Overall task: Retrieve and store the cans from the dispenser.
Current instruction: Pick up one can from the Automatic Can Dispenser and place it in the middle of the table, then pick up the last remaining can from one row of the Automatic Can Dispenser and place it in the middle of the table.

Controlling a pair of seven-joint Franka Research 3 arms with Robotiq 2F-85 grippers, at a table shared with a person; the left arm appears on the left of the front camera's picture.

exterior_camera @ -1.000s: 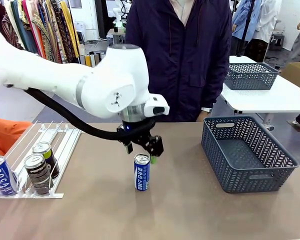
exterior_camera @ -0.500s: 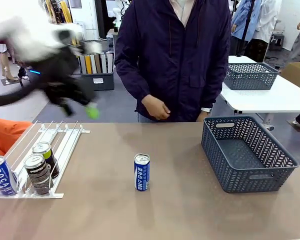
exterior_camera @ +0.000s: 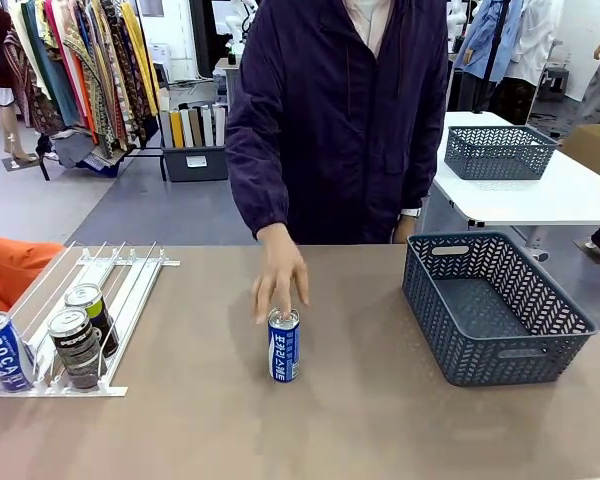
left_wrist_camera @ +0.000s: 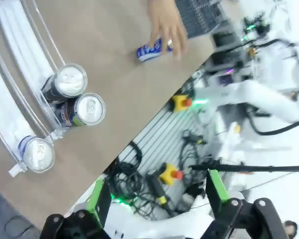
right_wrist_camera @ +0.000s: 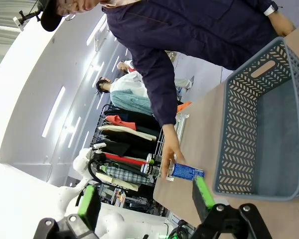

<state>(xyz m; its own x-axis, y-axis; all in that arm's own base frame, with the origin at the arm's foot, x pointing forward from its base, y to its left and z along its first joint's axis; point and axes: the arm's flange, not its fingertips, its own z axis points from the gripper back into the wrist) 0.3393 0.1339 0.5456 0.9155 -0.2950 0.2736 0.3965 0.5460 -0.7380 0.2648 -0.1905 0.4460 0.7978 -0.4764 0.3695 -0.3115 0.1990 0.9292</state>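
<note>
A blue-and-white can (exterior_camera: 284, 345) stands upright mid-table, and a person's hand (exterior_camera: 278, 283) rests on its top. The white dispenser (exterior_camera: 120, 275) at the left holds three cans at its near end: a blue-and-white can (exterior_camera: 2, 350), a black can (exterior_camera: 75, 347) and a black can with yellow-green markings (exterior_camera: 92, 312). My left gripper (left_wrist_camera: 157, 199) hangs open high above the table's near edge, looking down on the dispenser's cans (left_wrist_camera: 70, 79) and the hand on the blue can (left_wrist_camera: 152, 50). My right gripper (right_wrist_camera: 144, 201) is open with nothing in it, off to the side of the basket.
A dark grey mesh basket (exterior_camera: 495, 305) sits empty on the right of the table; the right wrist view has this basket (right_wrist_camera: 259, 134) close by. The person stands at the far edge. A second table with another basket (exterior_camera: 500, 150) lies behind on the right.
My left arm left the blue can standing mid-table and swung up and left out of the front view. The person's hand came down onto the can's top.
</note>
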